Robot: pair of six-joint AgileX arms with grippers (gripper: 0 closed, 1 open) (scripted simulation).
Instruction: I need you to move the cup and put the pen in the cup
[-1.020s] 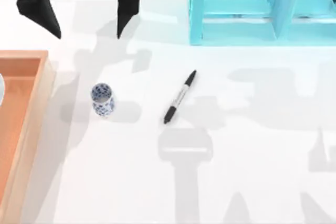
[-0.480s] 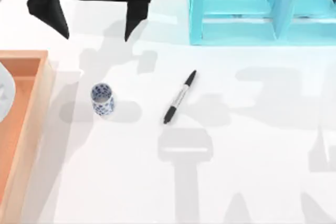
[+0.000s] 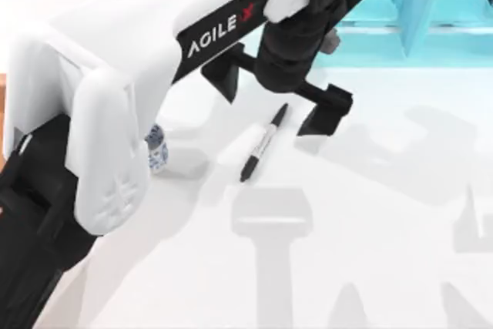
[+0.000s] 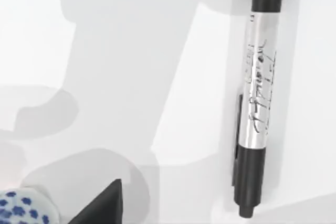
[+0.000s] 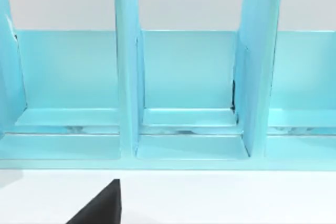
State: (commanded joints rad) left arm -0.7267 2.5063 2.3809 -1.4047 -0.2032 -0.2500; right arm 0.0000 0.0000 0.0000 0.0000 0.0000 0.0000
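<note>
Left tool over white worktop, fingers spread wide either side of pen's upper end, not touching. One pen flat on worktop, mid-table, angled. One cup upright left of pen, well apart, partly under left arm. Teal shelf at back, facing right wrist camera.
</note>
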